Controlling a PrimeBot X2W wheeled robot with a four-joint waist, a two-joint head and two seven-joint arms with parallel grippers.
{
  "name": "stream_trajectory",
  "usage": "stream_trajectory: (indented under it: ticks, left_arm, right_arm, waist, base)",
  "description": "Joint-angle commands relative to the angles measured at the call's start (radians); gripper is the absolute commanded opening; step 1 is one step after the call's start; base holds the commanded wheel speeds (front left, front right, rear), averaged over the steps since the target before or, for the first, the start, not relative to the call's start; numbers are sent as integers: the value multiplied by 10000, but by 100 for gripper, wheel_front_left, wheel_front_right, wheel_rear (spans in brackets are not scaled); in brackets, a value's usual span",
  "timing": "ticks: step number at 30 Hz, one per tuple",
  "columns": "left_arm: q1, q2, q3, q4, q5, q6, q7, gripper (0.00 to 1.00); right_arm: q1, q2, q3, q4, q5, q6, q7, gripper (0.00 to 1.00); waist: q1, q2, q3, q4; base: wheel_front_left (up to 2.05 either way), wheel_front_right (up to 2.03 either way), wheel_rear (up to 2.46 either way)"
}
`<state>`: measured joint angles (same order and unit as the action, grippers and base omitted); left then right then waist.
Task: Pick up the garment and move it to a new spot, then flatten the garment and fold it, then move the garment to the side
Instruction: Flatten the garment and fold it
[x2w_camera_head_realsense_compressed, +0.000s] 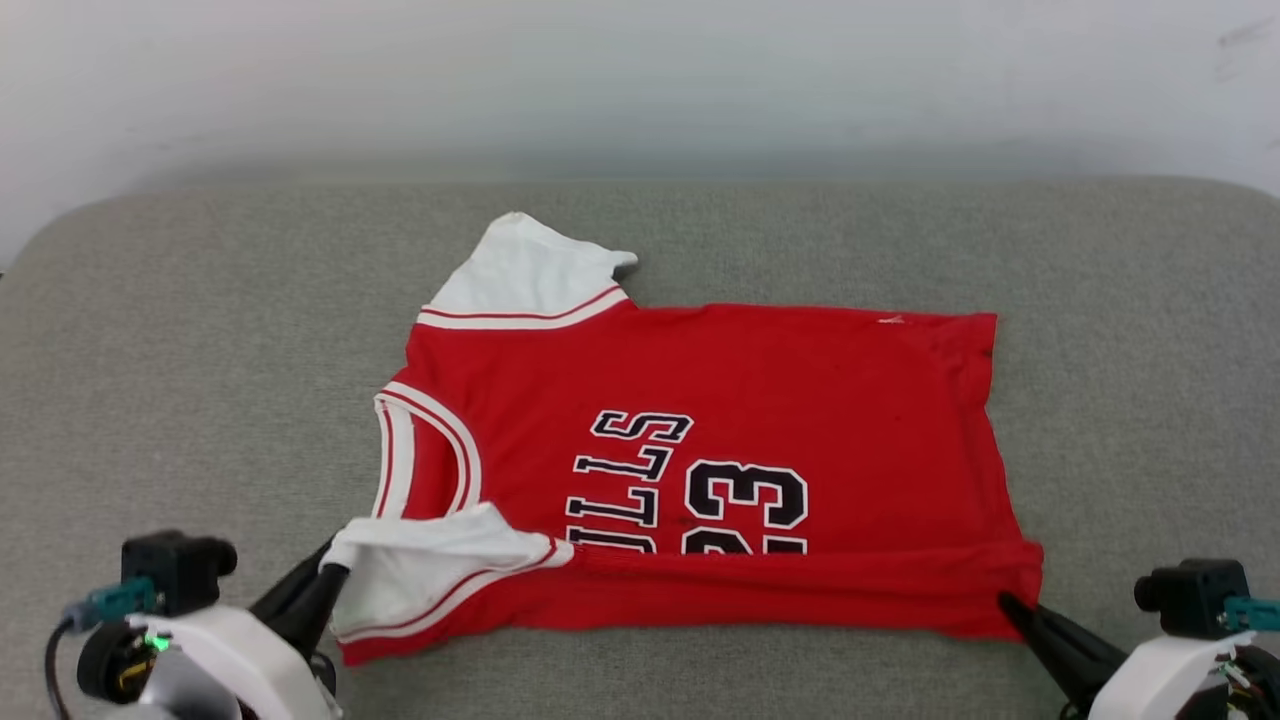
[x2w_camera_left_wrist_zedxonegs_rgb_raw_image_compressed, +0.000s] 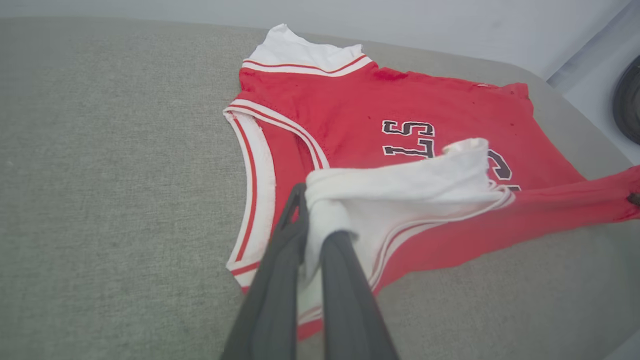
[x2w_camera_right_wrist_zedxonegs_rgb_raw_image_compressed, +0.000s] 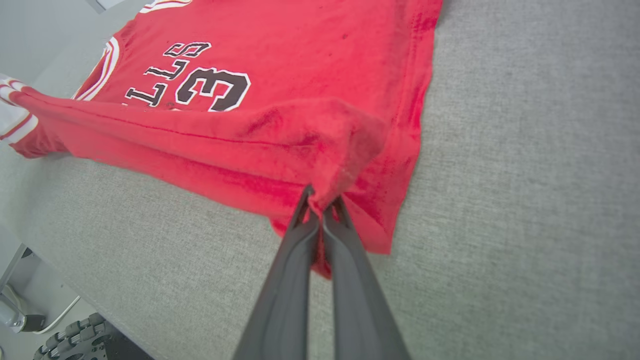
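The garment (x2w_camera_head_realsense_compressed: 720, 400), a red jersey with white sleeves and black lettering, lies sideways on the grey padded table (x2w_camera_head_realsense_compressed: 200, 350), collar to the left. Its near edge is raised and folded over the lower lettering. My left gripper (x2w_camera_head_realsense_compressed: 335, 570) is shut on the near white sleeve (x2w_camera_left_wrist_zedxonegs_rgb_raw_image_compressed: 400, 185), which bunches over its fingertips (x2w_camera_left_wrist_zedxonegs_rgb_raw_image_compressed: 320, 220). My right gripper (x2w_camera_head_realsense_compressed: 1005, 600) is shut on the near hem corner (x2w_camera_right_wrist_zedxonegs_rgb_raw_image_compressed: 325, 150) of the garment (x2w_camera_right_wrist_zedxonegs_rgb_raw_image_compressed: 300, 75); the red cloth puckers at its tips (x2w_camera_right_wrist_zedxonegs_rgb_raw_image_compressed: 320, 200). The far sleeve (x2w_camera_head_realsense_compressed: 525, 270) lies flat.
A pale wall (x2w_camera_head_realsense_compressed: 640, 80) runs behind the table. Bare grey surface surrounds the jersey on all sides. In the right wrist view the table's edge drops off at the lower left, with a wheeled base (x2w_camera_right_wrist_zedxonegs_rgb_raw_image_compressed: 75, 340) below.
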<state>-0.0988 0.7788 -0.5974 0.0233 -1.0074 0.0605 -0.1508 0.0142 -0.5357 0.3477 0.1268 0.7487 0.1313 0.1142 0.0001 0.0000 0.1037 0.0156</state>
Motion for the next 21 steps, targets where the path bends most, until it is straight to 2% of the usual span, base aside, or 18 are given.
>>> stream_trajectory:
  ticks: [1, 10, 21]
  left_arm:
    - [-457, -65, -35, 317, 100, -185, 161, 0]
    - [-2290, -690, -316, 2331, 277, -1063, 669, 0]
    - [-3315, -1562, -972, 4827, 424, -1714, 818, 0]
  right_arm:
    - [-275, 16, -12, -45, -59, -12, 16, 0]
    - [-1245, 58, 233, 207, -200, -12, 161, 0]
    - [-2103, 219, 901, 1180, -329, -15, 185, 0]
  waist:
    - [-1, 0, 300, -191]
    - [-1, 0, 1166, -453]
    - [-1, 0, 1727, -512]
  base:
    - [0, 0, 0]
    - [0, 0, 0]
    - [0, 0, 0]
